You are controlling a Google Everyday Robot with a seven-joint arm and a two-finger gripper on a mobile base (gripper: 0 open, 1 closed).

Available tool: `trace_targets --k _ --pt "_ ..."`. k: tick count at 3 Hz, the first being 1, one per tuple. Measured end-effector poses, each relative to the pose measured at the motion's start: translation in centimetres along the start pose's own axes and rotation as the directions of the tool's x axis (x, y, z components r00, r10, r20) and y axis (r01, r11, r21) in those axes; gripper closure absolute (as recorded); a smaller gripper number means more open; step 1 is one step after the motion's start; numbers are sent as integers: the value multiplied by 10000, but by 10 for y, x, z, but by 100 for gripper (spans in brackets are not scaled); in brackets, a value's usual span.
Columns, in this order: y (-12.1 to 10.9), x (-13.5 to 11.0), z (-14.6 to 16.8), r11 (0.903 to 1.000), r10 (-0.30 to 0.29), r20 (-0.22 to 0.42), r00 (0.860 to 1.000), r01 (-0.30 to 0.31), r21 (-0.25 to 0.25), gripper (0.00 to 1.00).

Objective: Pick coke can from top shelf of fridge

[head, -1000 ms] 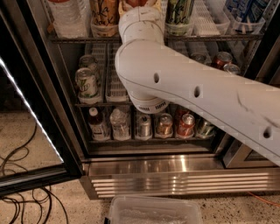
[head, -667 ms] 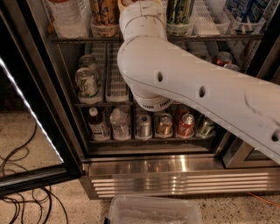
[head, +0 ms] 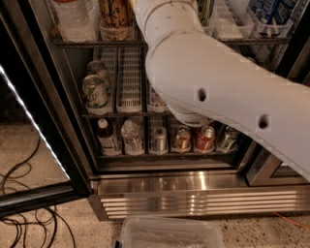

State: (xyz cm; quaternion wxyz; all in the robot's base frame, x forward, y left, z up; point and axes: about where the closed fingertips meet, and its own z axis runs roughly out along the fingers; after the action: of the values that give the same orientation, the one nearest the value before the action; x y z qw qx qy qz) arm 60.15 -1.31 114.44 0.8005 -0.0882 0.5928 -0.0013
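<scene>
The fridge stands open, with its ribbed steel base low in the view. At the top edge runs a wire rack with white lane dividers. On it stand a tall gold can, a water bottle and a green-and-white can. No tall slim red coke can shows. My white arm crosses from the right and rises past that rack out of the top of the view. My gripper is beyond the top edge, out of view.
The black-framed glass door hangs open at the left. The middle rack holds short green-and-white cans. The bottom rack holds small bottles and short cans, one of them red. A clear plastic bin and black cables lie on the floor.
My arm has shifted right and fills more of the view, covering more of the middle rack. The cans and the door have not moved.
</scene>
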Motion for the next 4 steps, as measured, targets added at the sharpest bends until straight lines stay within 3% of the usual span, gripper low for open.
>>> trace_targets --k 1,2,3,4 --pt "15 15 -34 9908 827 -868 9928 -913 -1004 100" --pt "33 53 -59 9667 1228 -2169 9684 -1661 -1946 100" --pt "51 56 -66 9503 1132 -2485 9620 -1778 -2554 100" --pt "51 56 -66 9502 1133 -2485 9620 -1780 -2557 100"
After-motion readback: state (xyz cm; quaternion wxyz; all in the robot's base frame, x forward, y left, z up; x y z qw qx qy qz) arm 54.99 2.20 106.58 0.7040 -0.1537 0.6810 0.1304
